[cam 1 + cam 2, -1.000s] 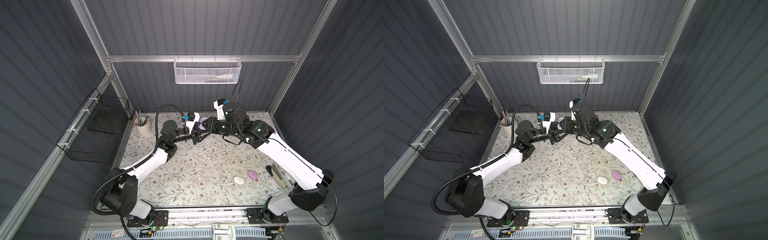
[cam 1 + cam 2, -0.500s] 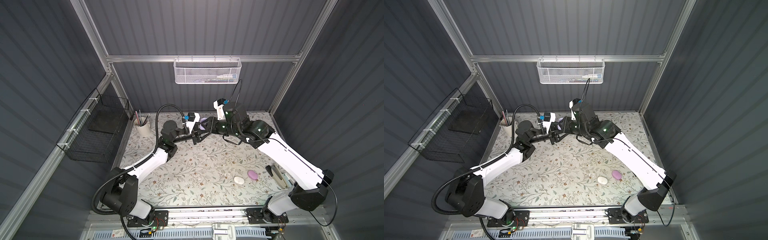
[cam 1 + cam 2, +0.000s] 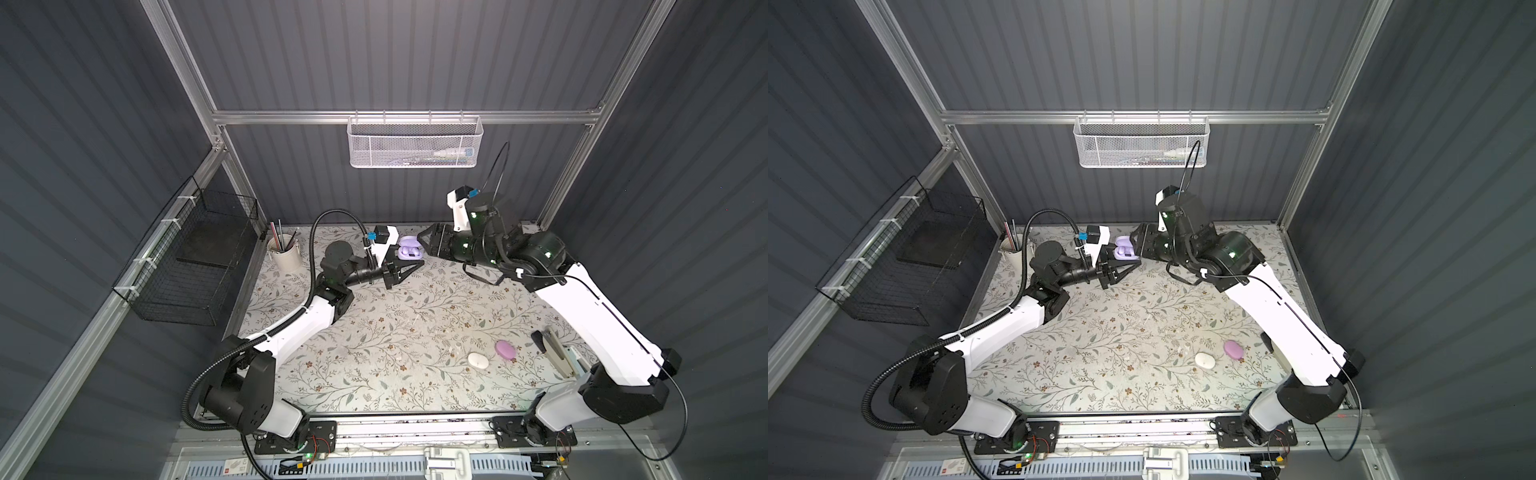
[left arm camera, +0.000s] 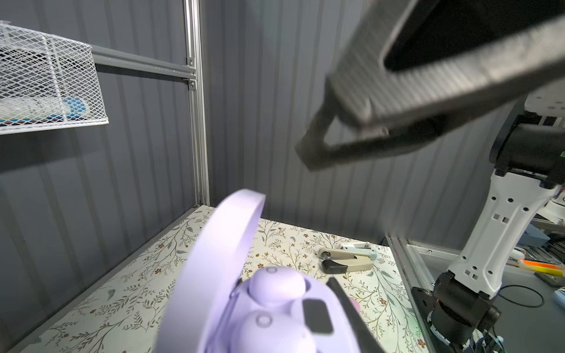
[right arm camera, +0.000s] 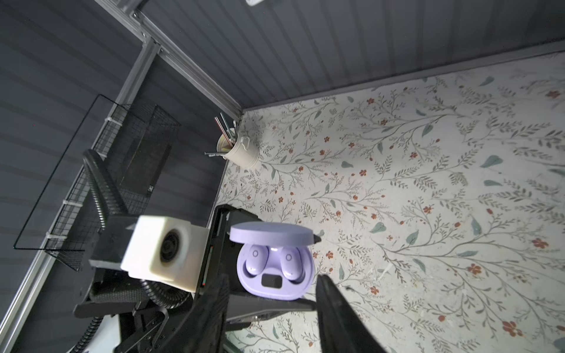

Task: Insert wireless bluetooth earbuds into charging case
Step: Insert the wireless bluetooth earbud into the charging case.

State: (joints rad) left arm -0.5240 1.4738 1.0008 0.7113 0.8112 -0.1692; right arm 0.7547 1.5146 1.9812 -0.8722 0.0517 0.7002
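Observation:
A lavender charging case (image 3: 409, 252) (image 3: 1126, 252) hangs above the back middle of the table, with my left gripper (image 3: 405, 266) shut on its base. Its lid (image 5: 272, 233) stands open. Two lavender earbuds (image 5: 256, 259) (image 5: 290, 262) sit in its wells, and the left wrist view also shows the buds (image 4: 276, 287) close up. My right gripper (image 5: 272, 279) (image 3: 428, 245) is open just right of the case. Its fingers (image 5: 328, 293) stand on either side of the case front with a gap at each side and nothing between them.
A white case (image 3: 478, 360) and a pink case (image 3: 505, 350), both shut, lie at the front right beside a stapler (image 3: 555, 351). A cup of pens (image 3: 284, 253) stands at the back left. A black wire basket (image 3: 195, 257) hangs on the left wall, a white mesh basket (image 3: 415, 143) on the back rail.
My right gripper's jaws have spread apart beside the case. The left arm and the case have stayed where they were.

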